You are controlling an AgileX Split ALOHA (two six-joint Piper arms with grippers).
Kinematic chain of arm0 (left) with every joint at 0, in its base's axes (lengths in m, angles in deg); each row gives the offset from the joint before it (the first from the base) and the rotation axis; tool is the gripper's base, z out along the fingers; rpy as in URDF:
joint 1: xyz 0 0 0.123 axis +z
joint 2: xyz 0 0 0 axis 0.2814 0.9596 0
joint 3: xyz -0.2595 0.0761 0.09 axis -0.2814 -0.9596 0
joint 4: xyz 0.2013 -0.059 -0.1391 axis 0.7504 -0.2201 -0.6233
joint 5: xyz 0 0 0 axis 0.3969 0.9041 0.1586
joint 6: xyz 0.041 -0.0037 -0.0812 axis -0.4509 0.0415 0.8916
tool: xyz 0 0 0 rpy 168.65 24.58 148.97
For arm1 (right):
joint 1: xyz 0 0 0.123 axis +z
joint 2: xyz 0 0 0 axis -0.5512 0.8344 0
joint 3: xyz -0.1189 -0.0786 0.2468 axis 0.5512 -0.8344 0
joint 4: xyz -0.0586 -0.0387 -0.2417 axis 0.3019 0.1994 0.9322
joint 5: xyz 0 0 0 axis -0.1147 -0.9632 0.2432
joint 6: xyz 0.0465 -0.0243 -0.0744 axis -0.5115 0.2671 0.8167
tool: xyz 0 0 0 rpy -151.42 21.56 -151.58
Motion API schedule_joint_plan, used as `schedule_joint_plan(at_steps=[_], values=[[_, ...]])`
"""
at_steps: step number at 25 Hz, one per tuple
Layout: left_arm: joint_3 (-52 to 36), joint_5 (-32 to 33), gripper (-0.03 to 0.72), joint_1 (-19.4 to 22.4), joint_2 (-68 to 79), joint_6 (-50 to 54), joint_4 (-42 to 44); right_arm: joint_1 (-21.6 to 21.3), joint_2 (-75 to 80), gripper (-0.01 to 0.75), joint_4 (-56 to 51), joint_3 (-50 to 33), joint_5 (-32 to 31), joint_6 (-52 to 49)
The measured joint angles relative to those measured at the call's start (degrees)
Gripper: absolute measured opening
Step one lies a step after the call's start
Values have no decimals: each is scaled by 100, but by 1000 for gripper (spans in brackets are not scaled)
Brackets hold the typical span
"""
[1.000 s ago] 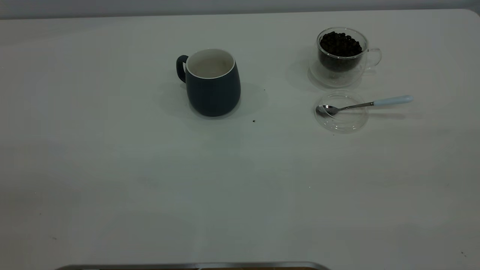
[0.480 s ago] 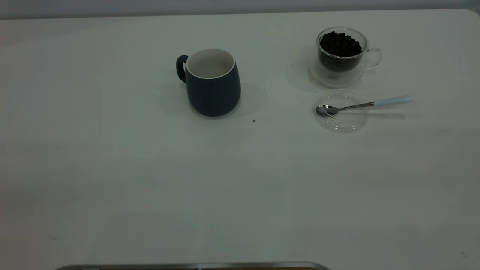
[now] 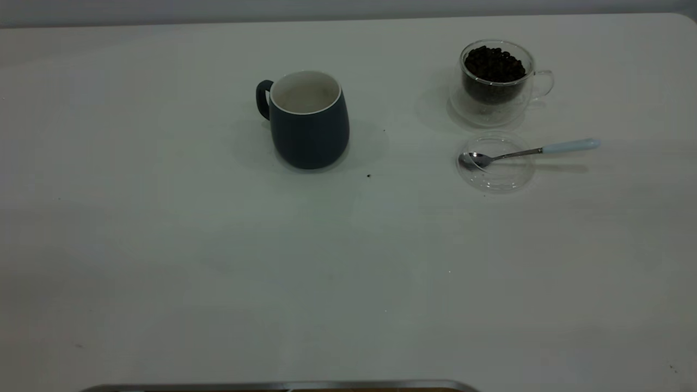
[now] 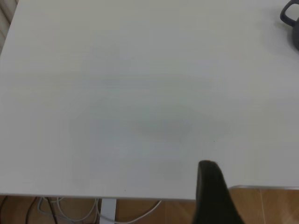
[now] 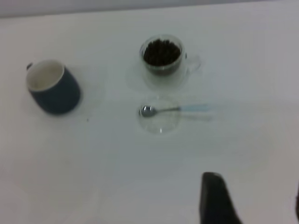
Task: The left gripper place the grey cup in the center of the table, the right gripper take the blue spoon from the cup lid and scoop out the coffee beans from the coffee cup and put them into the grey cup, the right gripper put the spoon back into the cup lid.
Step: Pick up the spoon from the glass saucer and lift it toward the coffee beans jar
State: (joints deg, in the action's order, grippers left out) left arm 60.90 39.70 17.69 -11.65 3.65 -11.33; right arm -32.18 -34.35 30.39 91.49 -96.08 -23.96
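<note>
The grey cup, dark with a white inside, stands upright near the table's middle, handle to the left; it also shows in the right wrist view, and its handle shows in the left wrist view. The glass coffee cup full of coffee beans stands at the far right. The clear cup lid lies in front of it. The blue spoon rests with its bowl in the lid and its blue handle pointing right. Neither arm shows in the exterior view. My left gripper is open over the table's edge. My right gripper is open, well back from the lid.
The white table is bare in front and to the left. A small dark speck lies right of the grey cup. A metal edge runs along the bottom of the exterior view. Cables hang below the table edge.
</note>
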Motion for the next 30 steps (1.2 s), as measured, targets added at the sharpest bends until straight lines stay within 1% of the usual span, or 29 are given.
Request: schedule_joint_plan(at_steps=[2, 4, 8, 12, 19, 22, 24, 27, 30], values=[[0, 0, 508, 0, -4, 0, 0, 0, 818, 531, -19, 0, 596, 166], [0, 0, 508, 0, -4, 0, 0, 0, 1635, 561, -115, 0, 1168, 369], [0, 0, 508, 0, -4, 0, 0, 0, 3414, 575, -678, 5, 2167, 918], [0, 0, 508, 0, -4, 0, 0, 0, 5072, 576, -1337, 345, 2720, 1890], [0, 0, 508, 0, -4, 0, 0, 0, 7287, 559, -2478, 1402, 2888, 3435], [0, 0, 508, 0, -4, 16, 0, 0, 8012, 558, -2716, 1702, 2868, 3960], [0, 0, 508, 0, -4, 16, 0, -24, 8430, 558, -2780, 1908, 2726, 4320], [0, 0, 508, 0, -4, 16, 0, -260, 9062, 558, -3159, 2220, 2437, 4790], [0, 0, 508, 0, -4, 16, 0, -667, 9578, 558, -3798, 2518, 2233, 5304]])
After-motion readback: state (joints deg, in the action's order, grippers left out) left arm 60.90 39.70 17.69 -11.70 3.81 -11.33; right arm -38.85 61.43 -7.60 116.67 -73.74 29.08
